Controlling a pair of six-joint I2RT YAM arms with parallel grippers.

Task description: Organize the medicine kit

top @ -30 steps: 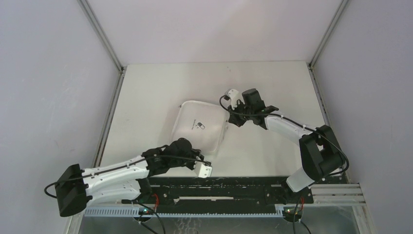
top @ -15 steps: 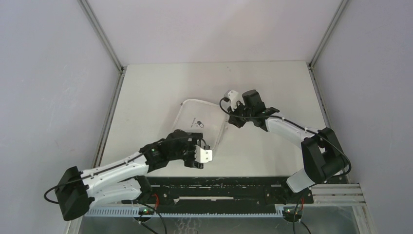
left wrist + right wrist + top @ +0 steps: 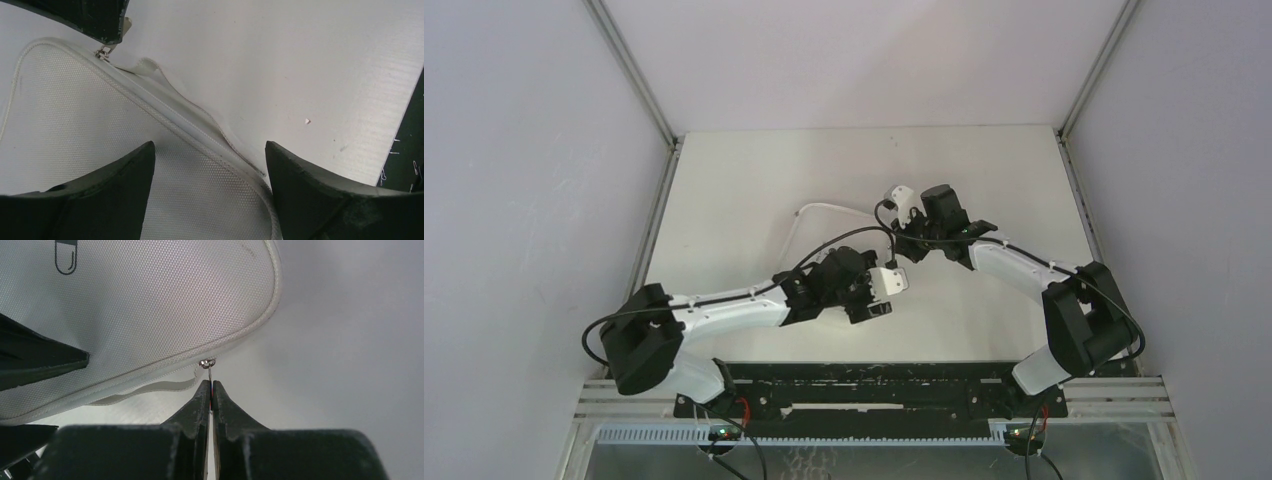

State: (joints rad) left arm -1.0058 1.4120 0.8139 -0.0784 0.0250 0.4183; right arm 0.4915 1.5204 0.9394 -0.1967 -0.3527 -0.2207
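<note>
The medicine kit point(image 3: 824, 228) is a white soft case lying flat on the table, lid up, and my left arm hides much of it from above. My left gripper point(image 3: 876, 294) hovers open over the kit's near right corner point(image 3: 100, 115), one finger over the lid and one over its edge, with nothing between them point(image 3: 210, 150). My right gripper point(image 3: 896, 250) is shut on the metal zipper pull point(image 3: 207, 364) at the kit's right edge point(image 3: 150, 305), its tips point(image 3: 211, 385) pinching the tab. A loose white strap point(image 3: 150, 387) hangs below the zip.
A pill logo point(image 3: 67, 257) marks the kit's lid. The white table point(image 3: 754, 170) is walled by grey panels left, right and behind. A black rail point(image 3: 874, 385) runs along the near edge by the arm bases.
My left arm has swung from the near table edge up and right over the kit, and its gripper has gone from shut to open. The right gripper has kept its hold on the zipper pull.
</note>
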